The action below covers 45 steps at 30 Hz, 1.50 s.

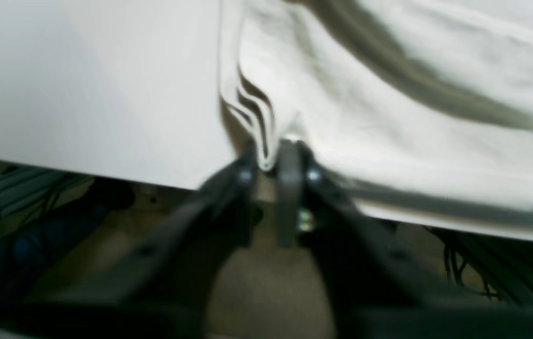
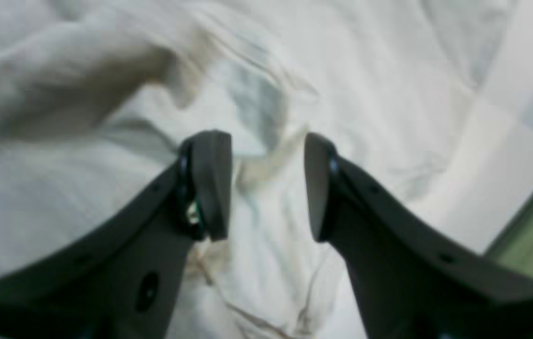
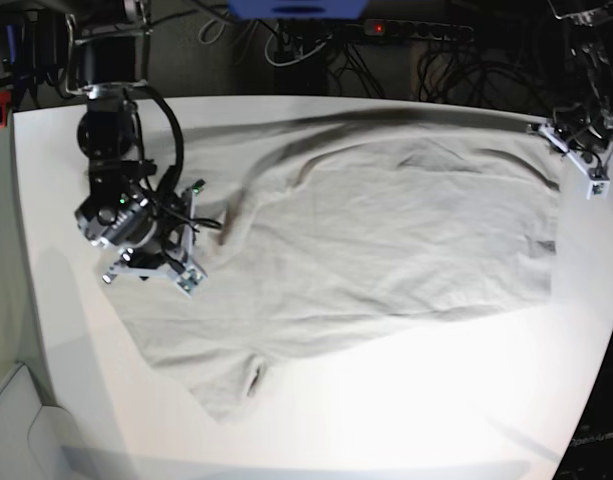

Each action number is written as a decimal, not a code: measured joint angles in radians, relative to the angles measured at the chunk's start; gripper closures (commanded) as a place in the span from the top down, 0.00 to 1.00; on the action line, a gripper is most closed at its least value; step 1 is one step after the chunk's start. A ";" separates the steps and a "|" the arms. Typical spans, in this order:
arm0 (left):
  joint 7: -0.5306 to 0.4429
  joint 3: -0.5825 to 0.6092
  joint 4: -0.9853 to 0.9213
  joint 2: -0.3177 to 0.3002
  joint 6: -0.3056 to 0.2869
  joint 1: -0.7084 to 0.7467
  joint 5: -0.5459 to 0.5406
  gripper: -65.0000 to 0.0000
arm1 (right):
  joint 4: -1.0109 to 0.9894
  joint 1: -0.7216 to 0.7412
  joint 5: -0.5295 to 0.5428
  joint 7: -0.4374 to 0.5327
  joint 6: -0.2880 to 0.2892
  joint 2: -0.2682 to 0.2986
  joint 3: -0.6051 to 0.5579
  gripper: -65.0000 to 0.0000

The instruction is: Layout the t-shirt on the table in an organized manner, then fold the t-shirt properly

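Layout mostly done: t-shirt (image 3: 386, 240) lies spread across the white worktop (image 3: 316, 420), reaching from near our right arm to the far edge by our left arm. Not tidy yet: wrinkles through the body, one corner bunched near the front (image 3: 248, 380), one edge just inside the worktop edge. No fold started, so we judge flattening plus all the folding is left.

Right gripper (image 2: 266, 183): fingers apart, nothing between them, hovering over crumpled cloth. Left gripper (image 1: 275, 165): fingers close together with a pleated bit of hem between them at the worktop edge. Picture is blurred, so we can't tell if they clamp it or are letting go.

Cloth: thin, soft, pale grey-beige, creases easily, stitched hem. Worktop: smooth, matte, straight-edged.
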 measured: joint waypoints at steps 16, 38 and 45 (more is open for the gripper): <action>0.013 -0.241 0.076 0.066 -0.004 0.008 0.000 0.72 | 0.003 0.018 0.005 0.001 0.000 -0.003 0.008 0.40; -0.240 0.080 -0.555 -0.006 0.007 -0.654 0.010 0.72 | -0.481 0.448 0.000 0.083 0.000 0.037 0.078 0.41; -0.402 0.117 -0.783 -0.005 0.008 -0.705 0.012 0.72 | -0.486 0.421 -0.002 0.167 0.000 0.045 0.080 0.41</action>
